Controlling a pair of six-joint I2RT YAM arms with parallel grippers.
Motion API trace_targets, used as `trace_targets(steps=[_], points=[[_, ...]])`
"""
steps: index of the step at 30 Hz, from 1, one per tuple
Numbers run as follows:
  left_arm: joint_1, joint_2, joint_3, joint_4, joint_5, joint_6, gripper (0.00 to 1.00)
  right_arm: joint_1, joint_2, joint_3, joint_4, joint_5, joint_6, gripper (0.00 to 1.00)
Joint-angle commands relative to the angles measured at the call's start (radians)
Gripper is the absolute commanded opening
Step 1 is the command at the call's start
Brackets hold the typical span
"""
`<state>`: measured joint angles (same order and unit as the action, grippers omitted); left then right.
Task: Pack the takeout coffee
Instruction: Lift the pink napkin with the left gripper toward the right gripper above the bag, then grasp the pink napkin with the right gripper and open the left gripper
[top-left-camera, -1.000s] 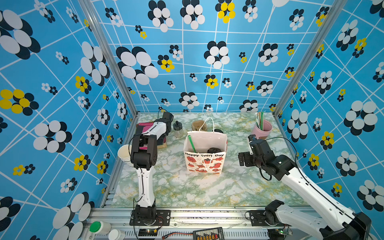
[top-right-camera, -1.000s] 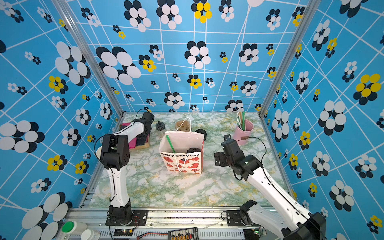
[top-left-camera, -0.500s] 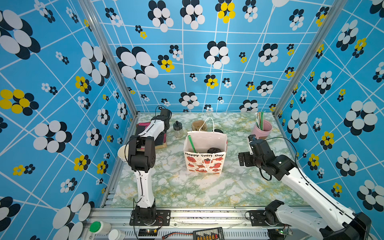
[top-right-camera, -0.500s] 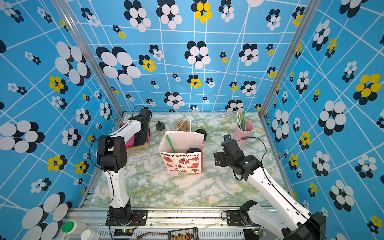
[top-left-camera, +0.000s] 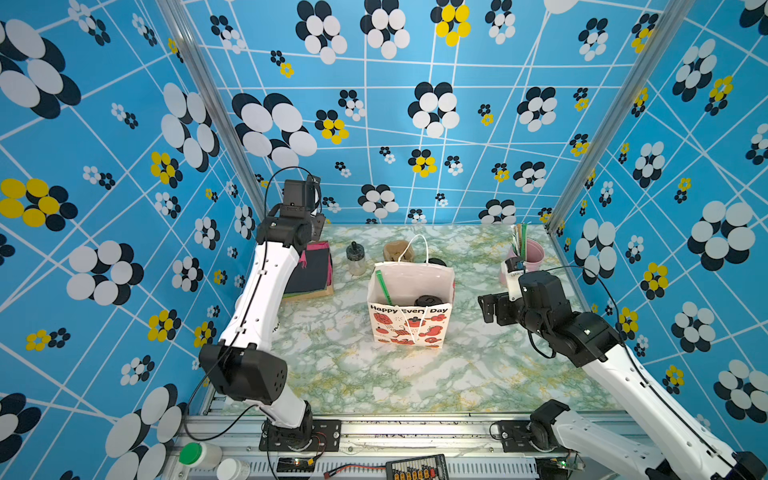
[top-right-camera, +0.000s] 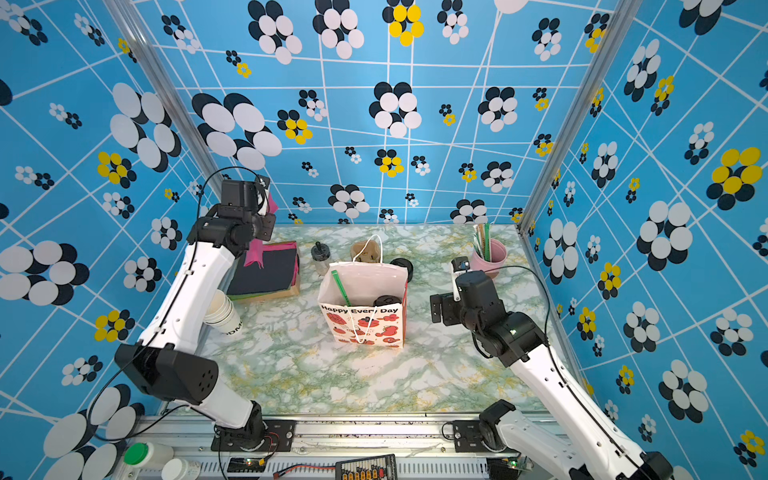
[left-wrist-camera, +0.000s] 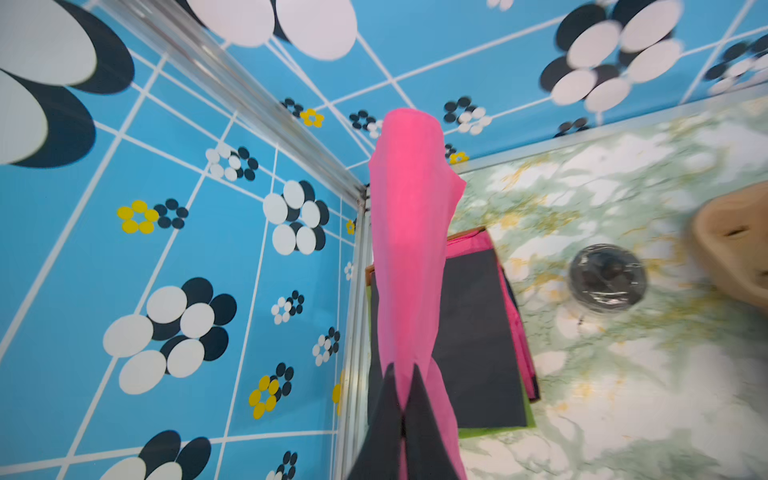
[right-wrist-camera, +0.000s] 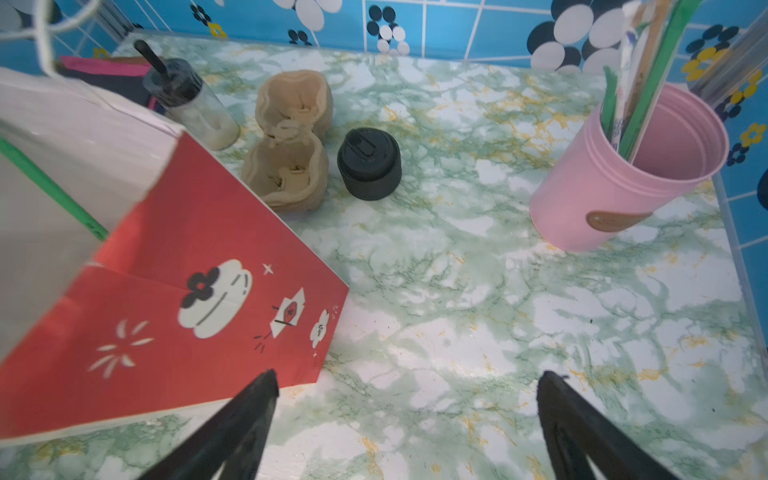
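Left wrist view: the left gripper (left-wrist-camera: 402, 374) is clamped shut on a pink napkin (left-wrist-camera: 411, 232), which dangles from it above the stack of napkins (left-wrist-camera: 473, 332) lying below it on the counter (left-wrist-camera: 623, 374). A second ago this gripper was low over that stack; it has since risen, peeling one sheet off. The right gripper (right-wrist-camera: 407, 376) has risen a little and stands wide open, empty, just beside the paper bag (top-left-camera: 409, 328). The takeout coffee (top-left-camera: 428, 300) sits upright inside that bag, only its black lid showing, next to a green straw (top-left-camera: 383, 287), well apart from the left gripper. The cup seems packed already; the napkin looks like the next thing to go in.
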<state>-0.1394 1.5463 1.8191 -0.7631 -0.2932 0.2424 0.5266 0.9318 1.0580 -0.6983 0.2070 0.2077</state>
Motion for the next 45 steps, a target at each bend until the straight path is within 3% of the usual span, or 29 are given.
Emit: trace_targets(steps=[1,4,8,16,23,28,36,45], points=[[-0.018,-0.109,0.016,-0.038,0.305,-0.046,0.00,-0.006,-0.011,0.076,0.020,-0.083,-0.051,0.99],[-0.039,-0.212,-0.047,0.016,0.540,-0.065,0.00,-0.006,-0.007,0.129,0.061,-0.171,-0.071,0.99],[-0.081,-0.332,-0.165,0.146,0.764,-0.115,0.00,-0.005,0.012,0.195,0.138,-0.342,-0.090,0.99],[-0.143,-0.481,-0.394,0.505,1.072,-0.317,0.00,-0.004,0.094,0.305,0.326,-0.684,-0.051,0.99],[-0.223,-0.518,-0.512,0.641,1.142,-0.364,0.00,0.007,0.204,0.426,0.387,-0.834,-0.060,0.99],[-0.267,-0.518,-0.554,0.688,1.173,-0.356,0.00,0.037,0.265,0.530,0.317,-0.855,-0.136,0.99],[-0.300,-0.509,-0.563,0.669,1.208,-0.301,0.00,0.092,0.349,0.720,0.122,-0.842,-0.285,0.99],[-0.316,-0.506,-0.567,0.622,1.267,-0.232,0.00,0.116,0.524,1.024,-0.236,-0.855,-0.517,0.99]])
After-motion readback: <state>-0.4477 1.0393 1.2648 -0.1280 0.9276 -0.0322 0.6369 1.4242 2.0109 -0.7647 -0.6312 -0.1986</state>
